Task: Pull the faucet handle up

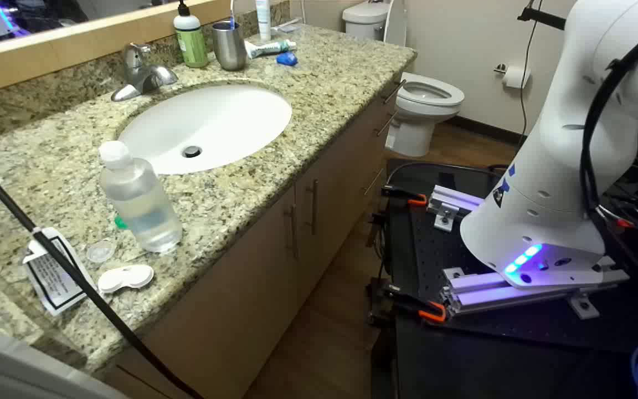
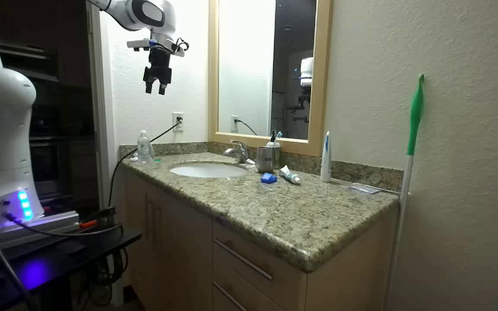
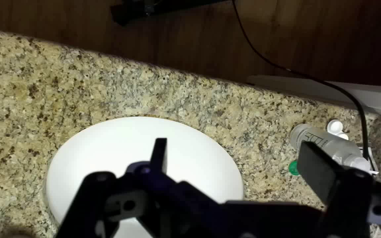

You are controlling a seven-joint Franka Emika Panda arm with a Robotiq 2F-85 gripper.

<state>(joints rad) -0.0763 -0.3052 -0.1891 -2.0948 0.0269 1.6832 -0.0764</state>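
The faucet handle (image 1: pixel 135 54) is a short silvery lever on top of the small metal faucet (image 1: pixel 144 77), at the back edge of the white oval basin (image 1: pixel 247 119). The handle also shows in an exterior view (image 2: pixel 237 143), where it tops the faucet (image 2: pixel 241 153). My gripper (image 2: pixel 155 90) points down, high above the counter and apart from the faucet. In the wrist view my gripper (image 3: pixel 233 143) is open, with its black fingers wide apart and nothing between them. The basin (image 3: pixel 144 142) lies below the fingers there. The faucet does not show in the wrist view.
A clear bottle (image 1: pixel 142 202) stands near the basin, beside a white lens case (image 1: pixel 125 278). A green soap bottle (image 1: pixel 190 41) and a metal cup (image 1: pixel 230 47) stand beside the faucet. A mirror (image 2: pixel 270 65) hangs behind. A black cable (image 1: pixel 64 260) crosses the counter's end.
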